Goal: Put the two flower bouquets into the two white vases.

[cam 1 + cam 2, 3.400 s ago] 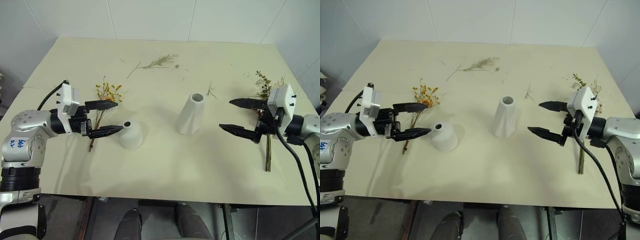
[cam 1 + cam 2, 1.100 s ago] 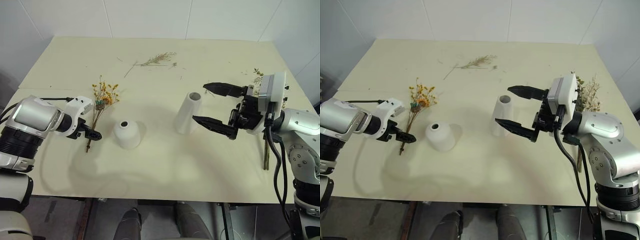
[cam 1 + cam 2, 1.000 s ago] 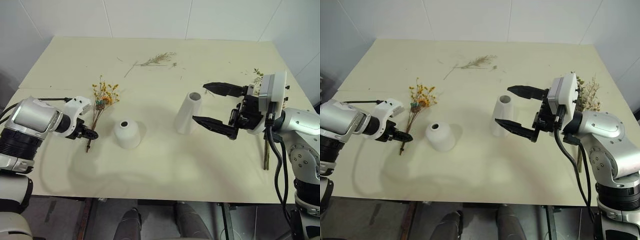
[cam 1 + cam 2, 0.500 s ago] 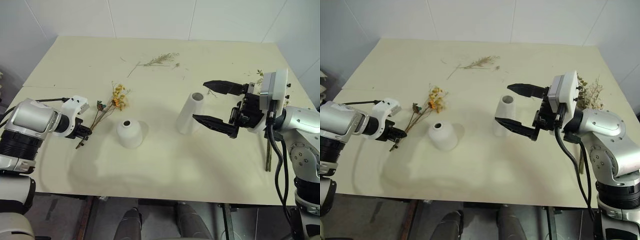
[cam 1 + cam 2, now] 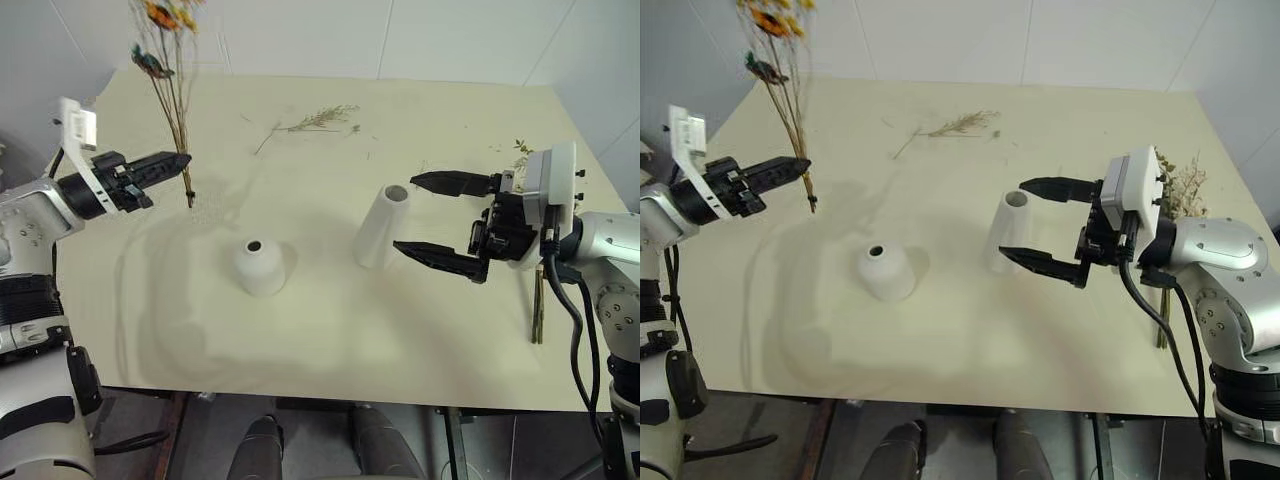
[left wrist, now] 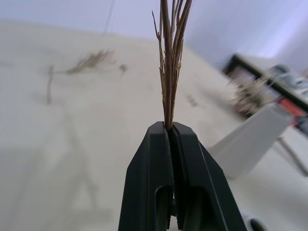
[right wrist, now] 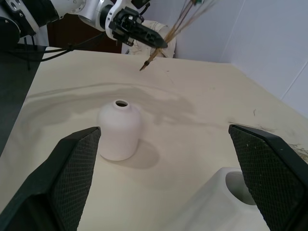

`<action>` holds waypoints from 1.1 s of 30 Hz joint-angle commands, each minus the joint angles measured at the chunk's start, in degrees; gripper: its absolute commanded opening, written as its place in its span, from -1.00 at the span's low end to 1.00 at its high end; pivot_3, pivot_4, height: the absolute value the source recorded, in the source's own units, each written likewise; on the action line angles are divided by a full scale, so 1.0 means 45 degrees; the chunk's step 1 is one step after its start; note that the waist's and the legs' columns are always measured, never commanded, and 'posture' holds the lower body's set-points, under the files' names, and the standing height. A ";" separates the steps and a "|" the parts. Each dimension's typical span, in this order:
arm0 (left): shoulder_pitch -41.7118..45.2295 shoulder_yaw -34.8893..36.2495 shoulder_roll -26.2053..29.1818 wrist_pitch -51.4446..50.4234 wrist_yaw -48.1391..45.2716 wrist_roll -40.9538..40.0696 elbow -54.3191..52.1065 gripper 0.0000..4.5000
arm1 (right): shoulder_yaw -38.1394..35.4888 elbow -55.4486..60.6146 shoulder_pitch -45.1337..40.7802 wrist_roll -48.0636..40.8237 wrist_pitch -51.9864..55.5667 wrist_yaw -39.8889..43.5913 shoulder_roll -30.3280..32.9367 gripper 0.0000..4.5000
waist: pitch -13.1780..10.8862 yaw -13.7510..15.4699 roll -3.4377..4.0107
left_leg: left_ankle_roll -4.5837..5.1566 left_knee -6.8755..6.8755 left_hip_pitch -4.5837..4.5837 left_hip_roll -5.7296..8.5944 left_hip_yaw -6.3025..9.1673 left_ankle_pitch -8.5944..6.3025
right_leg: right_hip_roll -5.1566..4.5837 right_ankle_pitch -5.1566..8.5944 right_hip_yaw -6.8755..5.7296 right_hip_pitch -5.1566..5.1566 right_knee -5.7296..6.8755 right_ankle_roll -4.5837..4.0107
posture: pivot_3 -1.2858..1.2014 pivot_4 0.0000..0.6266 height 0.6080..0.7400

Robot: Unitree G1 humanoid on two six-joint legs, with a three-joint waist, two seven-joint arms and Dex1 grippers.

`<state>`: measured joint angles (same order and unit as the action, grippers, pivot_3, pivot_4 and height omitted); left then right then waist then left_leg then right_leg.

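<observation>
The thin yellow bouquet [image 5: 168,60] is held upright, clear of the bench [image 5: 320,330], by the left end effector [image 5: 178,162], pinched shut low on the stems. The squat vase [image 5: 259,265] below has only a small hole, so splayed stem ends could catch its rim or tip it. The right end effector [image 5: 430,215] is spread wide beside the tall vase [image 5: 380,227] and could knock it. The bushier bouquet [image 5: 532,230] lies at the bench's right edge.

I log: squat vase [image 5: 258,266] matt white, smooth, tall vase [image 5: 382,226] same chalky finish, tabletop [image 5: 330,330] matt cream, faintly creased like paper, bouquet stems [image 6: 169,67] dry, woody, fibrous, left hand [image 6: 172,168] fingers black plastic, slight sheen.
</observation>
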<state>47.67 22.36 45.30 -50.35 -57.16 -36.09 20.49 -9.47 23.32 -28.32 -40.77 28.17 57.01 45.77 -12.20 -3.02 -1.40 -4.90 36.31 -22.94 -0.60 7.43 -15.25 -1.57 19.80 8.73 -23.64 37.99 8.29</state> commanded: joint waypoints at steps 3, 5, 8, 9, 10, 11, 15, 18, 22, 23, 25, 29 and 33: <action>0.0065 0.0890 -0.0490 -0.1112 -0.0676 -0.2597 -0.2070 -0.99 | -0.0257 0.0282 -0.0065 -0.0164 0.0056 0.0199 0.0311 1.00 | 0.0000 0.0025 -0.0001 | 0.0000 0.0018 -0.0007 -0.0002 0.0005 0.0000 | 0.0001 -0.0003 -0.0005 0.0002 0.0003 0.0005 | 0.03 -0.52 1.00; -0.0081 0.0814 -0.0613 -0.1267 -0.0577 -0.2958 -0.2553 -0.99 | -0.0273 0.0250 -0.0093 -0.0171 0.0100 0.0243 0.0339 1.00 | 0.0000 0.0013 0.0000 | 0.0000 0.0022 -0.0008 -0.0002 0.0006 0.0000 | 0.0002 -0.0004 -0.0003 0.0002 0.0008 0.0007 | 0.03 -0.52 1.00; -0.0674 0.0416 -0.0827 -0.0748 -0.0976 -0.3119 -0.3383 -0.99 | -0.0271 0.0207 -0.0135 -0.0155 0.0148 0.0302 0.0393 1.00 | 0.0001 -0.0030 0.0001 | 0.0000 0.0025 -0.0001 -0.0002 0.0003 0.0000 | 0.0002 -0.0005 0.0002 0.0004 0.0011 0.0007 | 0.03 -0.52 1.00; -0.0862 0.0285 -0.0925 -0.0634 -0.1018 -0.3123 -0.3569 -0.99 | -0.0264 0.0204 -0.0156 -0.0151 0.0162 0.0302 0.0406 1.00 | 0.0001 -0.0045 0.0001 | 0.0000 0.0024 0.0002 -0.0001 -0.0002 0.0000 | 0.0003 -0.0005 0.0006 0.0004 0.0015 0.0007 | 0.03 -0.52 1.00; -0.0979 0.0206 -0.0980 -0.0571 -0.1004 -0.3137 -0.3665 -0.99 | -0.0259 0.0203 -0.0170 -0.0150 0.0171 0.0299 0.0412 1.00 | 0.0001 -0.0045 0.0001 | 0.0000 0.0024 0.0003 -0.0005 -0.0002 0.0000 | 0.0007 -0.0006 0.0006 0.0004 0.0014 0.0005 | 0.03 -0.52 1.00; -0.1060 0.0160 -0.1077 -0.0481 -0.0914 -0.3137 -0.3701 -0.99 | -0.0258 0.0195 -0.0188 -0.0154 0.0181 0.0300 0.0421 1.00 | 0.0001 -0.0039 0.0001 | 0.0000 0.0024 0.0005 -0.0006 -0.0001 0.0000 | 0.0009 -0.0007 0.0005 0.0004 0.0017 0.0004 | 0.03 -0.52 1.00; -0.1757 -0.0189 -0.1845 0.1149 -0.1255 -0.2682 -0.3855 -0.99 | -0.0314 0.0233 -0.0264 -0.0181 0.0285 0.0195 0.0455 1.00 | 0.0001 -0.0009 0.0001 | -0.0001 0.0031 0.0003 -0.0005 0.0001 0.0000 | 0.0008 -0.0011 0.0004 0.0006 0.0011 0.0004 | 0.03 -0.52 1.00; -0.2073 -0.0429 -0.2303 0.2148 -0.1228 -0.2372 -0.3777 -0.99 | -0.0339 0.0295 -0.0296 -0.0208 0.0380 0.0100 0.0456 1.00 | 0.0001 0.0005 0.0000 | -0.0001 0.0031 0.0004 -0.0002 -0.0002 0.0000 | 0.0005 -0.0016 0.0007 0.0012 -0.0002 0.0008 | 0.03 -0.52 1.00; -0.2825 -0.0725 -0.2820 0.3223 -0.1354 -0.2076 -0.3874 -0.99 | -0.0431 0.0472 -0.0247 -0.0266 0.0577 -0.0101 0.0448 1.00 | 0.0001 0.0009 0.0001 | 0.0000 0.0030 0.0000 -0.0005 0.0000 0.0000 | 0.0006 -0.0017 0.0005 0.0009 -0.0006 0.0007 | 0.03 -0.52 1.00; -0.3091 -0.0823 -0.2945 0.3519 -0.1373 -0.1965 -0.3934 -0.99 | -0.0469 0.0523 -0.0215 -0.0295 0.0636 -0.0177 0.0452 1.00 | 0.0002 -0.0002 0.0002 | 0.0000 0.0029 0.0001 -0.0005 -0.0002 0.0000 | 0.0006 -0.0016 0.0007 0.0010 -0.0007 0.0007 | 0.03 -0.52 1.00; -0.3460 -0.0948 -0.3078 0.3882 -0.1379 -0.1861 -0.4055 -0.99 | -0.0517 0.0594 -0.0182 -0.0337 0.0724 -0.0275 0.0467 1.00 | 0.0001 -0.0005 0.0002 | 0.0000 0.0025 0.0004 -0.0005 -0.0006 0.0000 | 0.0006 -0.0017 0.0012 0.0010 -0.0009 0.0007 | 0.03 -0.52 1.00; -0.3968 -0.1036 -0.3117 0.4331 -0.1396 -0.1832 -0.4155 -0.99 | -0.0582 0.0701 -0.0145 -0.0398 0.0864 -0.0414 0.0491 1.00 | 0.0001 0.0027 0.0002 | 0.0000 0.0027 0.0002 -0.0006 -0.0001 0.0000 | 0.0007 -0.0017 0.0008 0.0010 -0.0006 0.0007 | 0.03 -0.52 1.00; -0.4235 -0.1012 -0.3104 0.4582 -0.1227 -0.1909 -0.4284 -0.99 | -0.0608 0.0810 -0.0056 -0.0454 0.0952 -0.0573 0.0449 1.00 | 0.0001 0.0041 0.0001 | 0.0000 0.0033 0.0002 -0.0005 -0.0002 0.0000 | 0.0005 -0.0021 0.0010 0.0014 -0.0008 0.0010 | 0.03 -0.52 1.00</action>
<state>28.77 17.16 30.99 -30.78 -62.65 -44.31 3.35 -9.87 24.70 -28.47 -41.90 32.61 55.06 46.82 -12.20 -2.84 -1.39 -4.90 36.46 -22.93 -0.62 7.42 -15.25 -1.55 19.70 8.78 -23.58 37.96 8.34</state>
